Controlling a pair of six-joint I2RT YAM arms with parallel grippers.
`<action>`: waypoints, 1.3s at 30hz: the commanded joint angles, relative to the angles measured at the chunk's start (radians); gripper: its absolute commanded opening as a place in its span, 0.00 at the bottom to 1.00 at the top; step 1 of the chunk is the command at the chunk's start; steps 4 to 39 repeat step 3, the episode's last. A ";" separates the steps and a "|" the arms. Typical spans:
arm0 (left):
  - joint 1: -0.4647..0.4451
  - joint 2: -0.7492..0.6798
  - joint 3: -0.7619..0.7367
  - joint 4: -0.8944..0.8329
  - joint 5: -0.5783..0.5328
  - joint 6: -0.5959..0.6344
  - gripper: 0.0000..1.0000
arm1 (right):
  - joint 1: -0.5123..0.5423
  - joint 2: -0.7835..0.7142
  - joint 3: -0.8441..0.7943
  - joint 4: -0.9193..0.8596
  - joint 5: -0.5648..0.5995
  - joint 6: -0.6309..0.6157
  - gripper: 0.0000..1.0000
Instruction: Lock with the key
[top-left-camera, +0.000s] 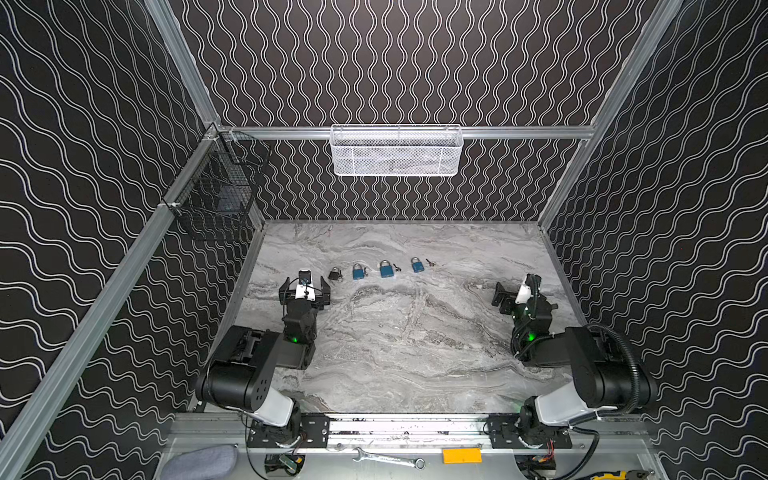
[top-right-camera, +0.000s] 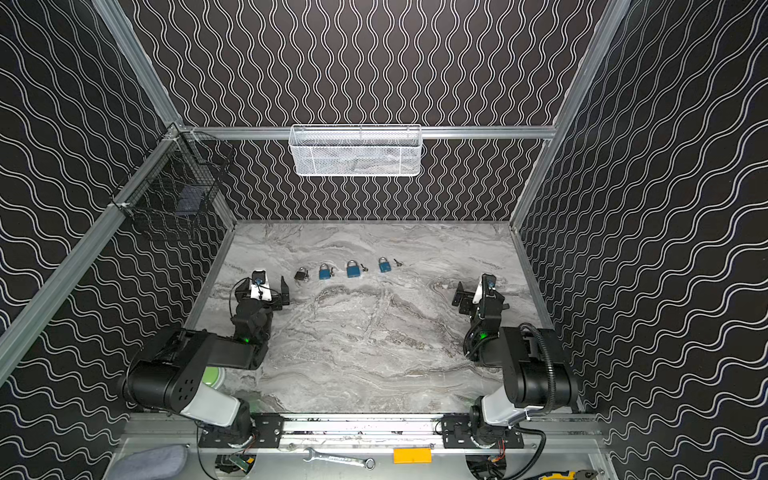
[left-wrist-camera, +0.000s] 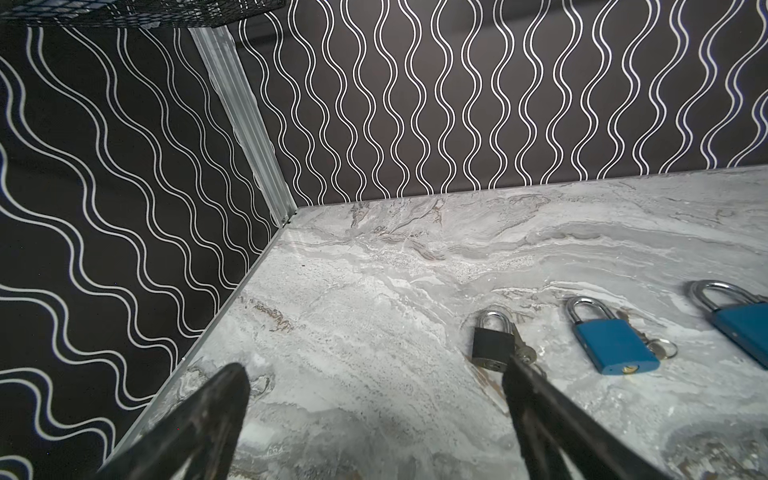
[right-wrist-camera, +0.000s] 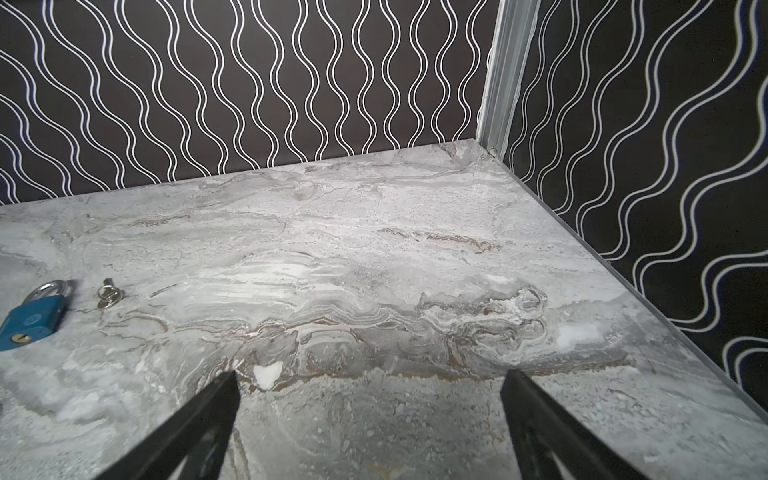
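You're looking at four locks lying flat in a row across the far half of the table (top-left-camera: 395, 345). The black lock (top-left-camera: 334, 273) is sitting at the left end, followed by the left blue lock (top-left-camera: 358, 272), the mid blue lock (top-left-camera: 386, 269) and the right blue lock (top-left-camera: 417, 264). Each key is lying to the right of its lock. The black lock's key (left-wrist-camera: 524, 353) is resting right against the body (a finger is partly hiding it in the left wrist view). The left blue lock's key (left-wrist-camera: 660, 347) is lying against its body too. The mid key (top-left-camera: 397, 268) is sitting just beside its lock, and the right key (right-wrist-camera: 109, 293) is lying near its lock but apart from it.

Your left gripper (left-wrist-camera: 372, 370) is hanging just short of the black lock, jaws spread wide and holding nothing. One finger (left-wrist-camera: 536, 415) is covering the lock's lower corner in that view. Your right gripper (right-wrist-camera: 370, 376) is sitting well to the right of the row, jaws likewise spread wide and gripping nothing.
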 joint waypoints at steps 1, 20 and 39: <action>0.002 -0.003 0.021 -0.029 -0.009 -0.010 0.99 | 0.001 -0.001 0.000 0.046 -0.008 -0.007 1.00; 0.002 -0.004 0.022 -0.029 -0.009 -0.011 0.99 | 0.001 -0.007 -0.011 0.062 -0.007 -0.012 1.00; 0.002 -0.004 0.022 -0.029 -0.009 -0.011 0.99 | 0.001 -0.007 -0.011 0.062 -0.007 -0.012 1.00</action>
